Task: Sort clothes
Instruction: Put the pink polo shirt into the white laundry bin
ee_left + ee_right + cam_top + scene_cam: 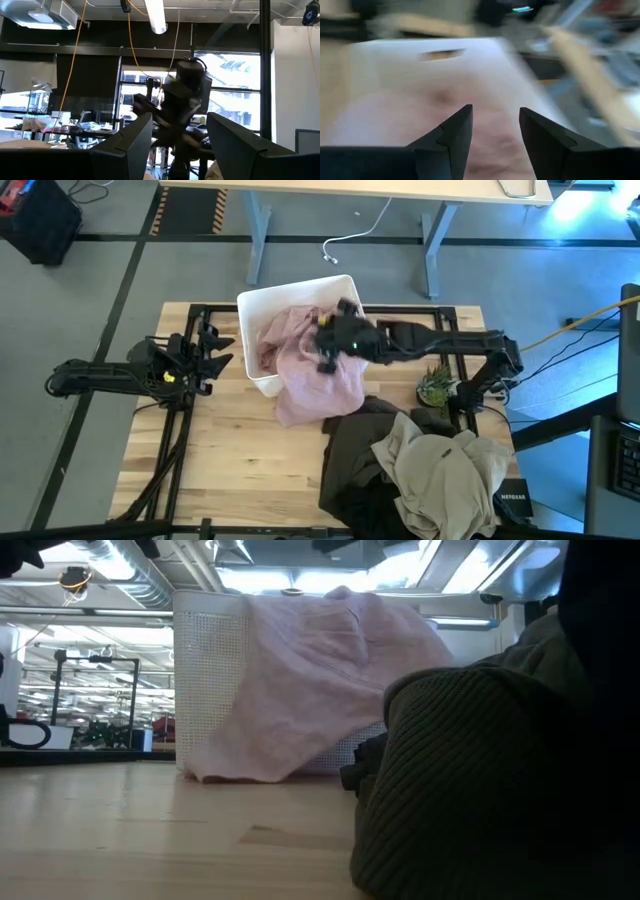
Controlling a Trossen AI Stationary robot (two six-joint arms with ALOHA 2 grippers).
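Note:
A pale pink garment lies partly inside the white bin. It hangs over the bin's near rim, and its lower end rests on the table. My right gripper hovers open above the pink garment in the bin, nothing between its fingers. A pile of clothes sits at the near right: a dark olive-brown garment with a beige-khaki one on top. My left gripper waits open at the table's left, pointing upward.
A small green plant stands by the right arm's base, between the bin and the pile. The olive-brown knit fills the low view's right. Bare wooden table lies at the near left.

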